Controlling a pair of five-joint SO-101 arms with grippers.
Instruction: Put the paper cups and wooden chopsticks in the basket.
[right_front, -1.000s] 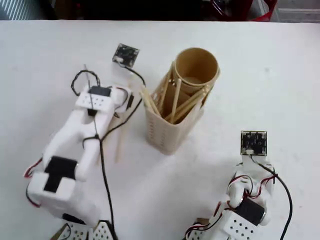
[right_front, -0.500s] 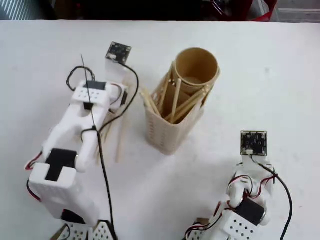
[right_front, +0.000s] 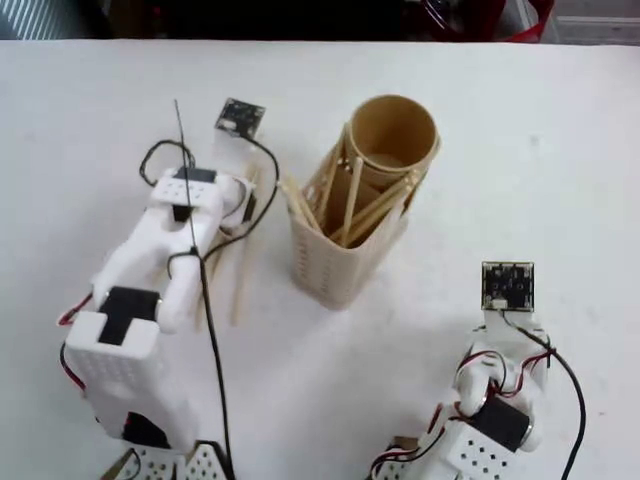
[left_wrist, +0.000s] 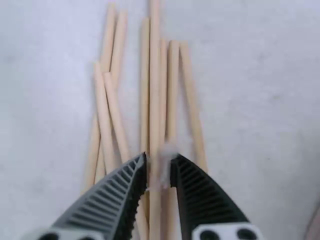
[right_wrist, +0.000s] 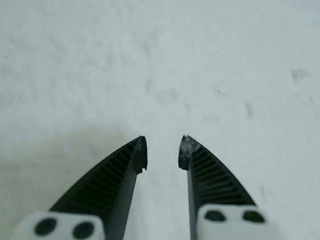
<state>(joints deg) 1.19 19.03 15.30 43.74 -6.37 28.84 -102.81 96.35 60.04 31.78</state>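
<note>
Left gripper: we see the left gripper (left_wrist: 158, 162) low over the table (right_front: 520, 130), with its two ridged jaws drawn in on either side of a single chopstick (left_wrist: 155, 75) and pressing on it.
Held stick: the single chopstick runs straight out from between the jaw tips, lengthwise with the gripper, and lies on top of the other sticks.
Loose pile: the loose chopsticks (left_wrist: 173, 90) lie flat on the table, roughly parallel, some directly under the jaws and the rest just beside the held one on both sides.
Pile from above: in the high view we find the loose chopsticks (right_front: 240, 285) partly covered by the left arm, just beside the basket and not touching it.
Basket: the basket (right_front: 340, 270) stands upright near the middle of the table, between the two arms.
Cup: a paper cup (right_front: 395, 135) sits upright inside the basket at its far end, mouth up.
Sticks already in: the standing chopsticks (right_front: 352, 200) lean at different angles inside the basket, against the cup.
Right gripper: the right gripper (right_wrist: 162, 150) hangs over bare table with its jaws a little apart and nothing between them.
Right arm: in the high view we see it near the table's front edge, well apart from the basket and the pile.
</note>
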